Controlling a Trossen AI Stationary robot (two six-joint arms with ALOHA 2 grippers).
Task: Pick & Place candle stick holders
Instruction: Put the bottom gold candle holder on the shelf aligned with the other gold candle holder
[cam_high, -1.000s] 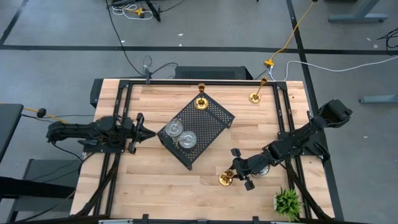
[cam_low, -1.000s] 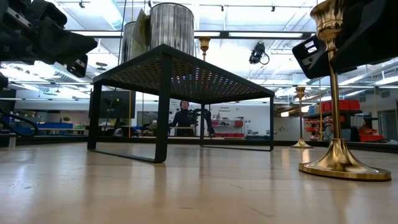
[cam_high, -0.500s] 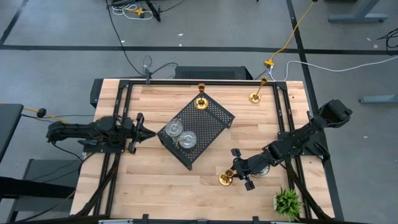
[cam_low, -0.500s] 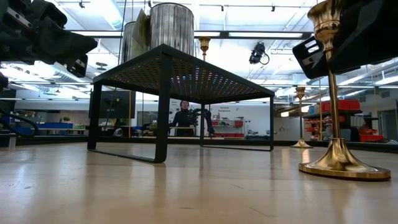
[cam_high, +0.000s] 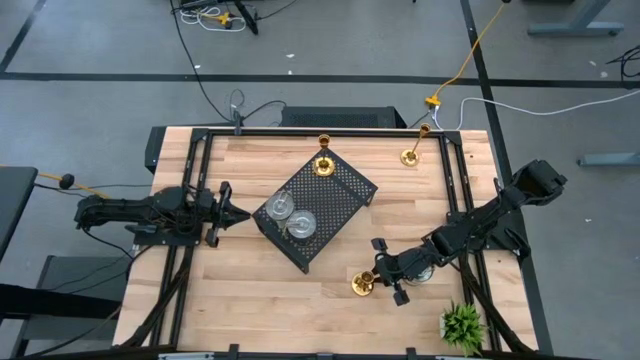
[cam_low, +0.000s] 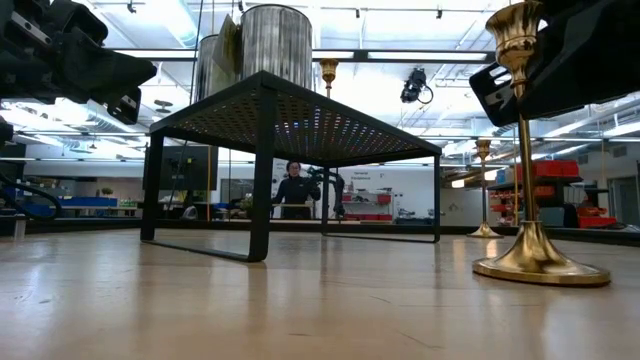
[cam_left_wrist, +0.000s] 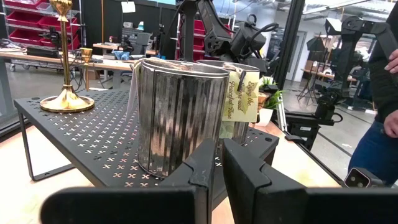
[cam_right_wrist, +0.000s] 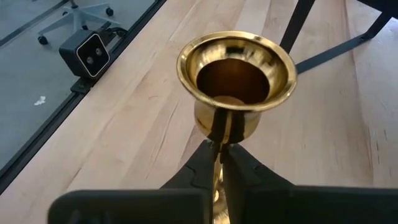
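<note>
With its fingers pressed together around the thin stem just under the cup, the right gripper (cam_high: 377, 281) has hold of a gold candle stick holder (cam_high: 362, 285) that stands on the bench (cam_high: 250, 300) near the front edge, right of the middle; in the low view its base looks tipped slightly, so the step in hand seems to be the pick, at the point of lifting. The next move probably calls for a straight rise, then a carry toward the black perforated tray (cam_high: 340, 195) at mid-bench, where two silver holders (cam_high: 290, 217) and one gold holder (cam_high: 323, 165) already stand. Open tray surface remains on its right part. Another gold holder (cam_high: 410, 156) waits by the back edge. At the left edge, the left gripper (cam_high: 222, 211) idles, closed and empty.
</note>
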